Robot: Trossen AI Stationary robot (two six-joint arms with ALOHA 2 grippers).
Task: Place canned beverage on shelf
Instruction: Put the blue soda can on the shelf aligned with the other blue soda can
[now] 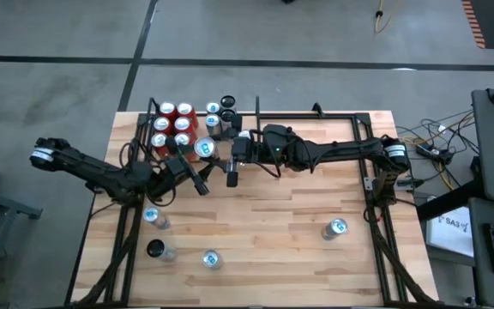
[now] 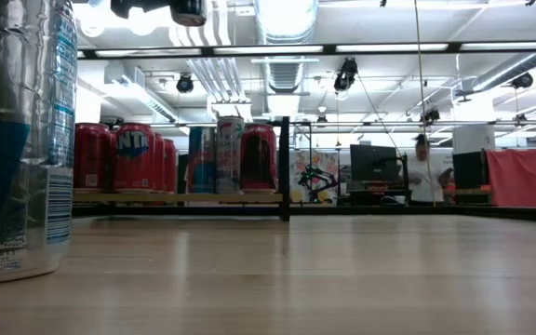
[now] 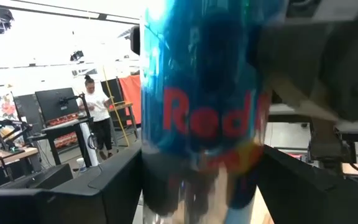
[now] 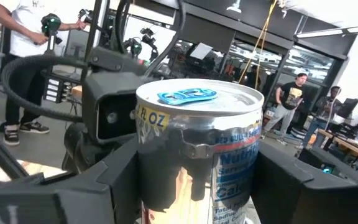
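Note:
A blue-and-silver beverage can (image 1: pixel 204 148) with a blue tab is up in the air near the table's far left, just in front of the shelf (image 1: pixel 154 129). The shelf is a narrow black-framed bay holding several red and silver cans (image 2: pixel 138 154) on its wood plank (image 2: pixel 180 197). My right gripper (image 1: pixel 216 151) reaches in from the right and is shut on the can (image 4: pixel 197 143). My left gripper (image 1: pixel 192 168) comes from the left. The can (image 3: pixel 204 106) fills its wrist view, right in front of it. My right gripper pinches the can's side wall (image 4: pixel 146 177) between its two fingers, a little below the top rim. The fingers come about level from the table's right side, one on each side of the can. The can stands upright, top up, lifted clear of the table.
Loose cans stand on the near half of the table (image 1: pixel 151 216), (image 1: pixel 159 250), (image 1: pixel 211 258), (image 1: pixel 336 227); one of them looms at the left of the low view (image 2: pixel 17 140). The wider black-framed bay (image 1: pixel 316 114) runs along the far edge. People stand in the room beyond.

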